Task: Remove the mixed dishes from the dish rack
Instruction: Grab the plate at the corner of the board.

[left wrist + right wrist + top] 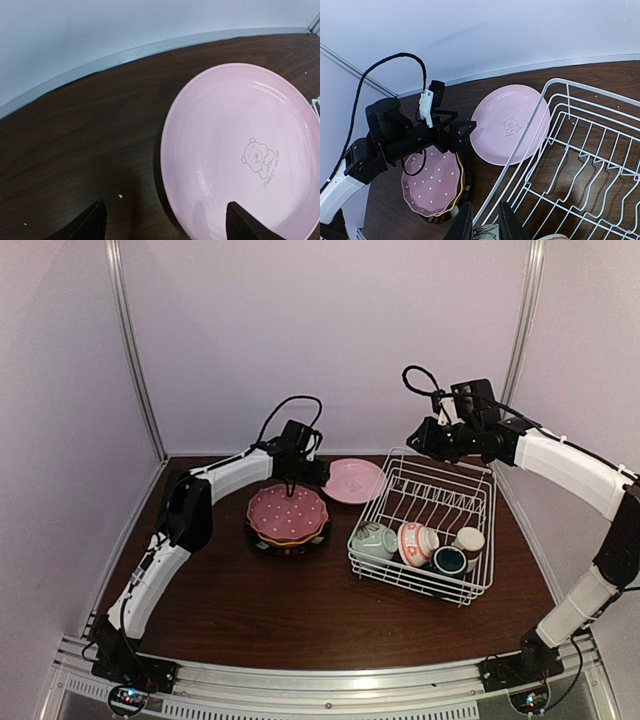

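Note:
A plain pink plate [353,480] with a bear print lies flat on the table left of the dish rack [440,462]. It also shows in the left wrist view [240,150] and the right wrist view [512,122]. My left gripper [292,483] is wide open and empty just above the plate's left edge [167,227]. The rack holds a pale green bowl [374,540], a red-patterned bowl [417,543] and two small cups [450,560] along its front. My right gripper [418,437] hovers over the rack's back left, open narrowly and empty [485,225].
A stack stands left of the pink plate: a pink white-dotted scalloped plate [287,513] on a yellow plate [459,185] on a black-rimmed plate [285,544]. The left arm's wrist [405,140] hangs over this stack. Walls close the back and both sides.

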You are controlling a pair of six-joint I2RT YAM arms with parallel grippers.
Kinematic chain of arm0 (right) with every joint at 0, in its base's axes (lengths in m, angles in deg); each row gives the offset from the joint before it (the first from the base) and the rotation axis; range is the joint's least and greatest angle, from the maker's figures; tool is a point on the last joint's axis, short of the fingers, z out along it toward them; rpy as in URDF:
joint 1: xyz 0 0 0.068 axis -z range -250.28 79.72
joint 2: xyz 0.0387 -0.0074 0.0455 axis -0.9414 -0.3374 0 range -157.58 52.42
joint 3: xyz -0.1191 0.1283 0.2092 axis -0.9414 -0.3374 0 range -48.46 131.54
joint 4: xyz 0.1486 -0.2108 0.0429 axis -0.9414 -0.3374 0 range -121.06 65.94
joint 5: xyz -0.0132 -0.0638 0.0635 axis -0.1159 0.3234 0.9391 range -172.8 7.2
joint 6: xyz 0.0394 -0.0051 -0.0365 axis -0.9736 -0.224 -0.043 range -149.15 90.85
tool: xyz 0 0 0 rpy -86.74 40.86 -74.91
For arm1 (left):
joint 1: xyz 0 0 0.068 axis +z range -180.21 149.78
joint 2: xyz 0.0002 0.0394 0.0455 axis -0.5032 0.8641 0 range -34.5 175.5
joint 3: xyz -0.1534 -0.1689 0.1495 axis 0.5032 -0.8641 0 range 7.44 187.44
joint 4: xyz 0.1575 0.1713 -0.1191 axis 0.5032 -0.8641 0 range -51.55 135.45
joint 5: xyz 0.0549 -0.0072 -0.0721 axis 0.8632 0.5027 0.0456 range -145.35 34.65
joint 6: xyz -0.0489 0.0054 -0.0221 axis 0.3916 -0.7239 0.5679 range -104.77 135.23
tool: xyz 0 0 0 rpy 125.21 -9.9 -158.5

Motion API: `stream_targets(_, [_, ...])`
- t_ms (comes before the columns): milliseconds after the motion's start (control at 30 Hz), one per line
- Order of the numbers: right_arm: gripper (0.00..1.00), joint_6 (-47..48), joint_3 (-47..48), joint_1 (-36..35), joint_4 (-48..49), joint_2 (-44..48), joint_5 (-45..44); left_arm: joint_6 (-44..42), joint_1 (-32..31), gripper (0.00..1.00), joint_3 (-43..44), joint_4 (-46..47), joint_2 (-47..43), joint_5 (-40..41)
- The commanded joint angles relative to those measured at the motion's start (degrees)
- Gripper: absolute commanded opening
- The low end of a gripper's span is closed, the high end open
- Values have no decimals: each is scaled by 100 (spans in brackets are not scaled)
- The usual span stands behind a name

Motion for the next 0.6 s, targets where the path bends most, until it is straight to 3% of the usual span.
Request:
stream_targets(0, [20, -31, -133, 38, 104, 51, 41, 104, 30, 82, 310, 246, 289, 70])
stream_targets(200, [20, -81, -148, 71, 127, 48, 34, 157, 40, 73, 483, 292, 515, -31])
stream_targets(400, [20, -162, -162, 146, 144, 25, 114, 155, 48, 52, 500, 280, 628, -161])
stream_targets(567, [20, -199, -148, 200, 143, 40, 143, 170, 64, 46, 543, 48, 654, -84])
